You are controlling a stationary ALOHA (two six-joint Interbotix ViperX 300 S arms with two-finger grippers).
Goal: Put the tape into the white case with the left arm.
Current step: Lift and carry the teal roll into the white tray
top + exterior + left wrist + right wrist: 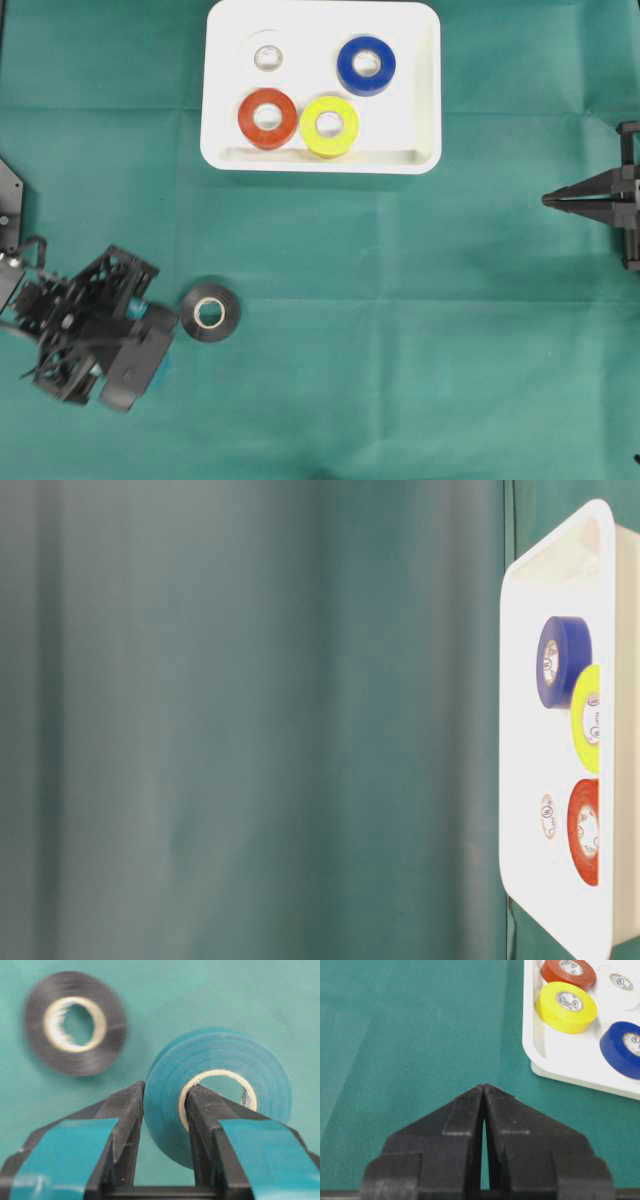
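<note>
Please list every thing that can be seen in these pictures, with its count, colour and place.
white case: one, white, top middle of the overhead view.
tape rolls in the case: four; white, blue, red, yellow.
black tape: one, black, on the cloth at lower left.
teal tape: one, teal, held in the left end effector.
cloth: one, green, under everything.
left end effector: one, black with teal marks, lower left, shut on the teal tape.
right end effector: one, black, right edge, shut, holding nothing.
</note>
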